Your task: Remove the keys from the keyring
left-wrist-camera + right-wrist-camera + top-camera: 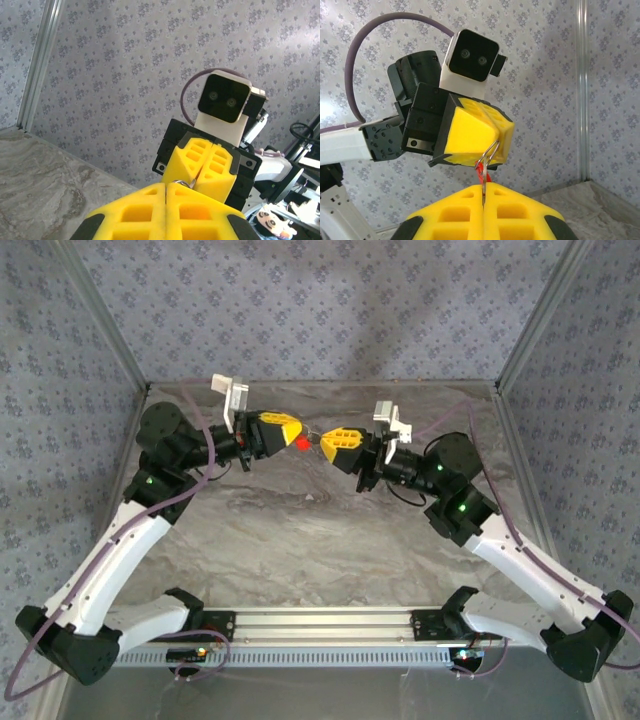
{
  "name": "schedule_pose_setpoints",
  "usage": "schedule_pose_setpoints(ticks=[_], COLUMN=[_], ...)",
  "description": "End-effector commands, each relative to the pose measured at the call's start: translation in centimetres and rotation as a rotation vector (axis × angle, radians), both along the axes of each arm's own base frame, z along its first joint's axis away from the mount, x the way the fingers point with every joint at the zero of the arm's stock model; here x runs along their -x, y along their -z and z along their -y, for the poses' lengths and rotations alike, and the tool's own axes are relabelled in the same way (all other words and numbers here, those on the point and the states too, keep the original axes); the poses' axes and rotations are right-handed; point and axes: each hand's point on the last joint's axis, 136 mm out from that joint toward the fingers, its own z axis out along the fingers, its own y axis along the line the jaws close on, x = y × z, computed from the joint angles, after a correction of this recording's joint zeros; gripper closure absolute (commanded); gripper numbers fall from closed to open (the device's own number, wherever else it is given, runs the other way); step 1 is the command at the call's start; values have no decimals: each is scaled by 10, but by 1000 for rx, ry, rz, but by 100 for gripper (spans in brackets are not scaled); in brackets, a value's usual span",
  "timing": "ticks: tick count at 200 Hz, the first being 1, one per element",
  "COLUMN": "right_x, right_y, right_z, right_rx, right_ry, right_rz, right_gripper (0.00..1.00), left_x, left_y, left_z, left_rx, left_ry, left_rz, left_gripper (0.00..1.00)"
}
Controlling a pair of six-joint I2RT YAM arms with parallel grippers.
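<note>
Found keyring aloft over table, strung between two facing grippers, long axis along line joining them. Noted red tag just beside left gripper, pressed together, apparently on wire loop. Saw right gripper pinching other end. Judged next pull must run along that axis.

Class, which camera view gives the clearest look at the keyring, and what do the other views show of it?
The right wrist view: the keyring is close and sharp there, a silvery wire loop with a red piece. The top external view shows it as a tiny red speck; the left wrist view gives a small silvery glint.
</note>
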Motion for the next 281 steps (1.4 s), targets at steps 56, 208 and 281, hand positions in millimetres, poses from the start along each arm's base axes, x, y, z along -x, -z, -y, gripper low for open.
schedule_pose_setpoints(ticks=[56,208,281], right_x=[14,11,7], right_y=[2,7,0], right_z=[-5,0,7], right_rx=[80,195,172], right_ry=[63,179,152], right_rz=[105,247,237], right_gripper=[100,100,100], left_x=[-17,-23,-3], left_y=[-11,21,18], left_z=[-8,-15,1], left_rx=[50,-74,-46], left_ry=[-106,-71,149], left_rz=[-1,-135,-182], left_gripper=[100,44,28])
